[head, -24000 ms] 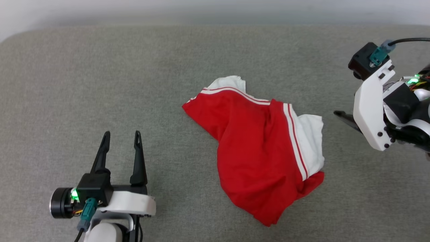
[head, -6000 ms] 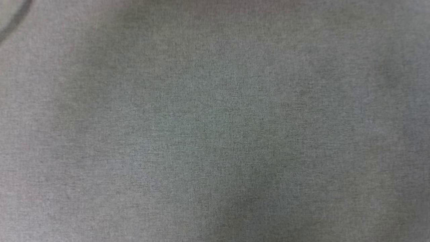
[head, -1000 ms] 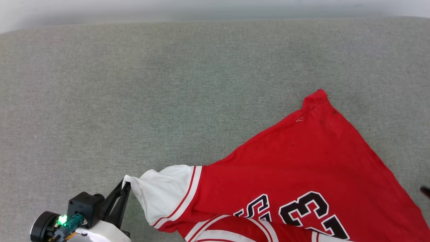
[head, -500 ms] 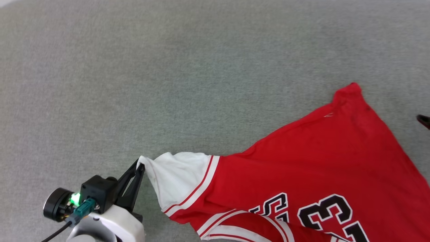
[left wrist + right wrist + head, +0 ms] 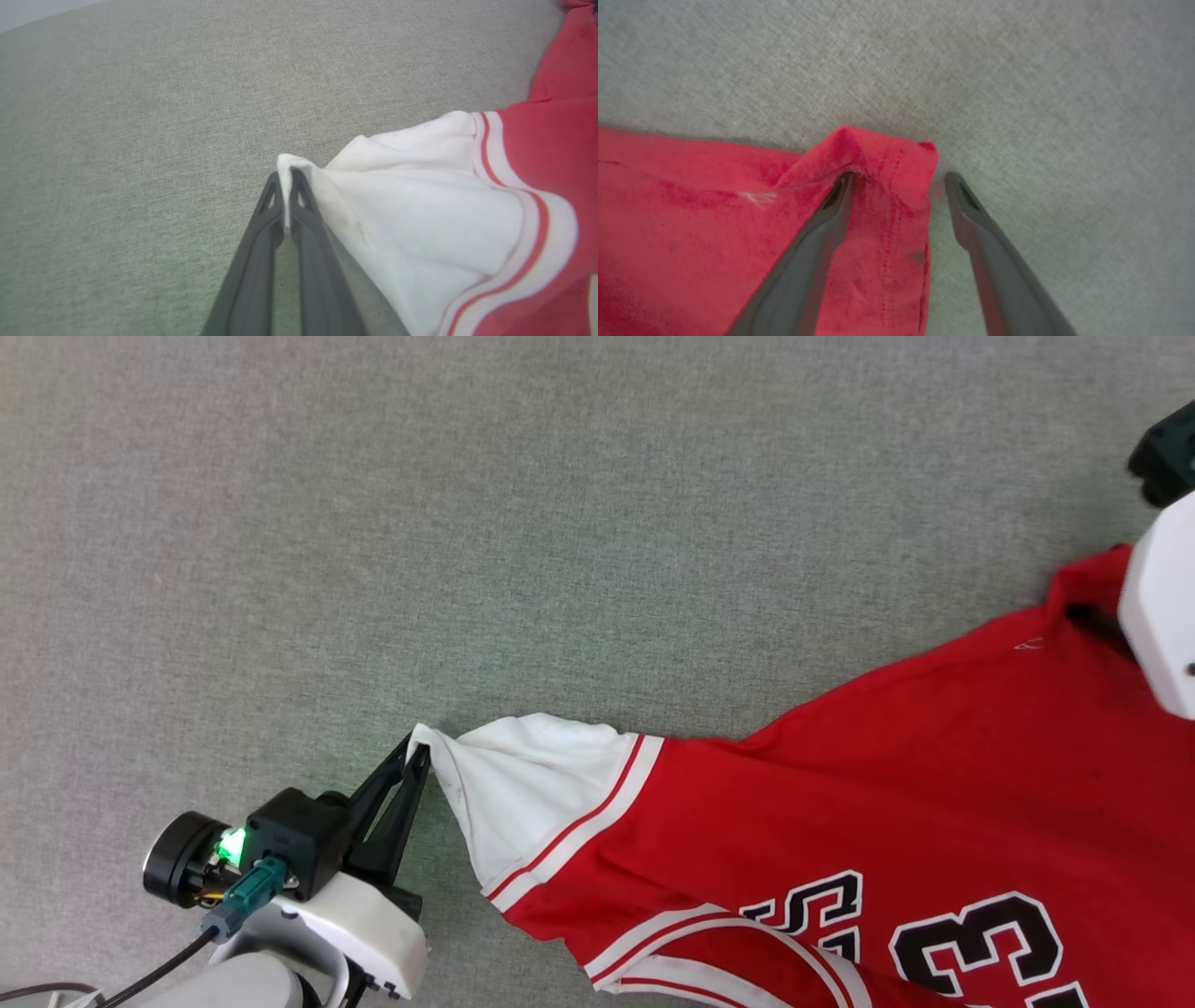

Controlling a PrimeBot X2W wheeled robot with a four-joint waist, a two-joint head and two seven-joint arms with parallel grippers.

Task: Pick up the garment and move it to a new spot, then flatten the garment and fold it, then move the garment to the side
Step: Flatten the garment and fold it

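Pinching the sleeve tip, left gripper [image 5: 418,756] clamped tight!
Its fingers press together on the white sleeve corner of the garment [image 5: 840,803], which sprawls over the grey fabric surface [image 5: 467,523] from centre toward four o'clock. Out at two o'clock, the right gripper [image 5: 899,179] straddles the red hem corner, fingers spread wide, one tip on cloth, the other just beside it.

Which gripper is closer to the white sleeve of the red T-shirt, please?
Left. The left gripper is shut on the tip of the white sleeve. The right gripper stands open with a red corner between its fingers, far across the shirt from the sleeve.
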